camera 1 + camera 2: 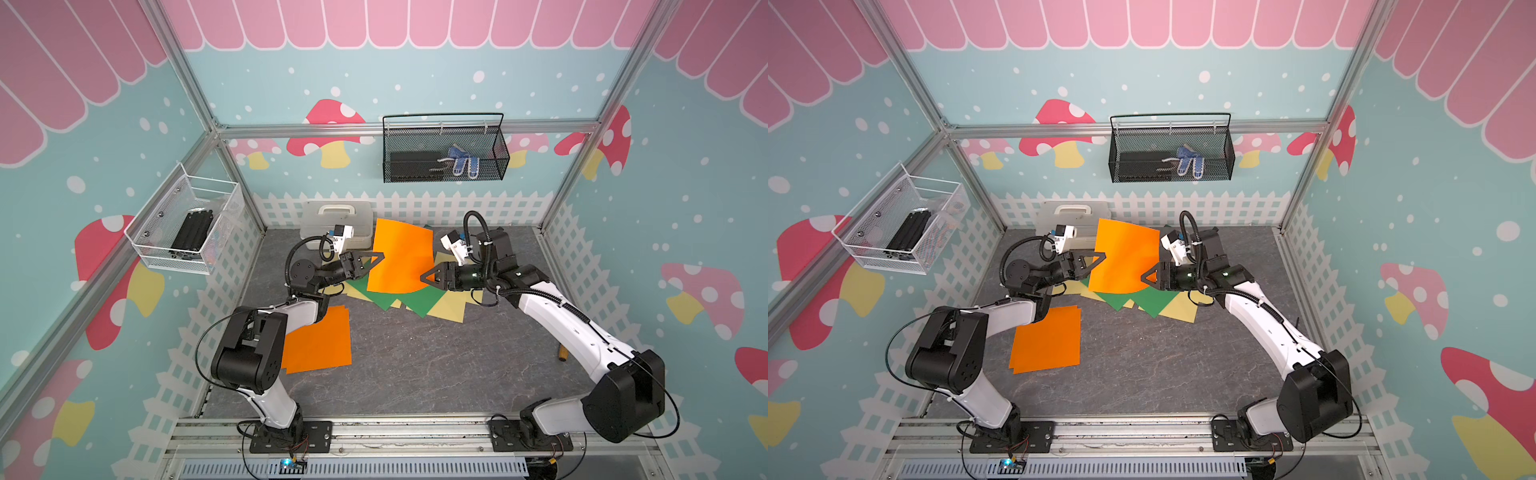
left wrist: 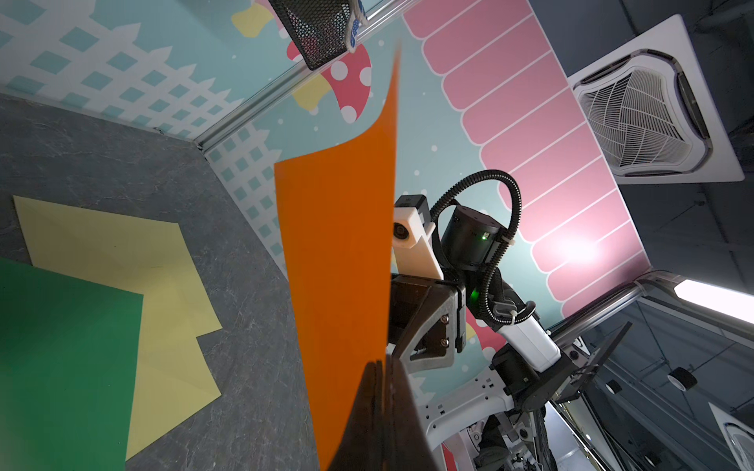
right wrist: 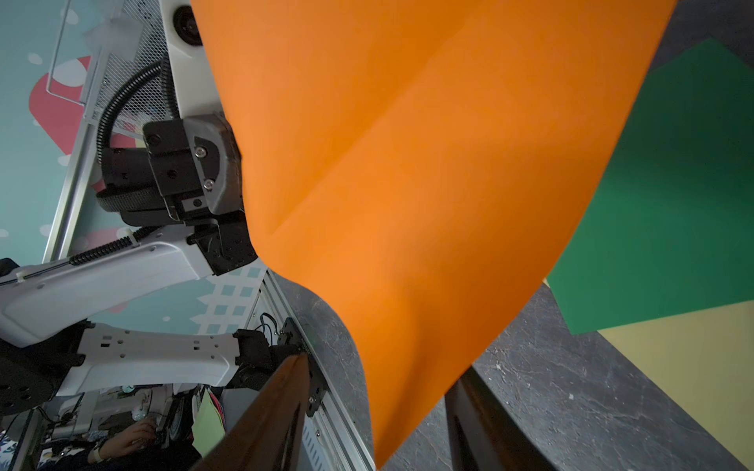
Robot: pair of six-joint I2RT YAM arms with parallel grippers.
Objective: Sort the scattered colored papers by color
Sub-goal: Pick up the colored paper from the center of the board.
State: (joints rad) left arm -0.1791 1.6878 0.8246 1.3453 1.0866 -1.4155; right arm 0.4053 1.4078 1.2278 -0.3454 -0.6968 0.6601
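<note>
orange paper (image 1: 401, 255) | partly hides green paper (image 1: 419, 301) | left pincer (image 1: 381, 258) clamps it

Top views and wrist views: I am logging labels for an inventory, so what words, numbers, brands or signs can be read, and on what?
No text can be read in any view.
The lifted orange sheet, the green papers and the yellow papers are plain.
The white box shows no label.
Any print on the small circuit board is too small to read.
</note>
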